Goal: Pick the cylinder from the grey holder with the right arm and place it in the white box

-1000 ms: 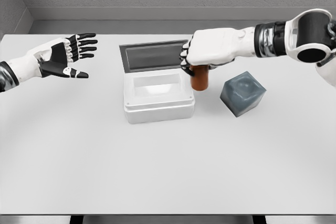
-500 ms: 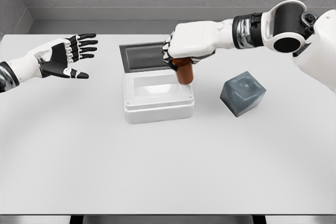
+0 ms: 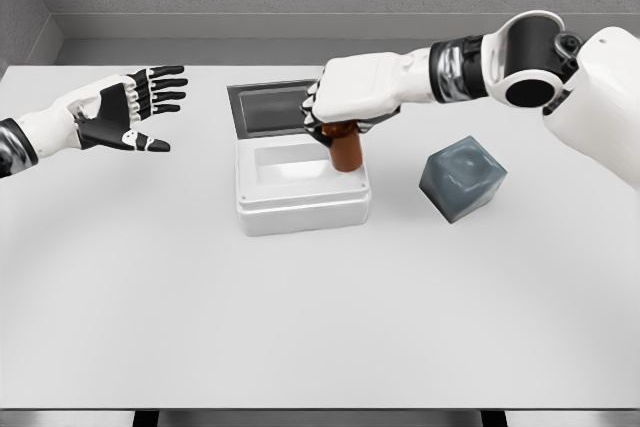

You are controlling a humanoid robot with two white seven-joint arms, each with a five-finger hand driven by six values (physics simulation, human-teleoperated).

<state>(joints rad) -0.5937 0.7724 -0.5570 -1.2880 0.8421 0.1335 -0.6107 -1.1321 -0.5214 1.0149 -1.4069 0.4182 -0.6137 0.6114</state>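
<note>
No writing legible anywhere. Left hand raised over table, fingers spread, holding nothing. White box mid-table, lid open. Right hand grips brown cylinder above box's right side, possibly dipping inside. Grey holder further right.

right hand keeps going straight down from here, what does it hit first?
Likely the inside of the white box: the brown cylinder in the right hand hangs over its right side, though depth is unclear and it may clip the right rim.
</note>
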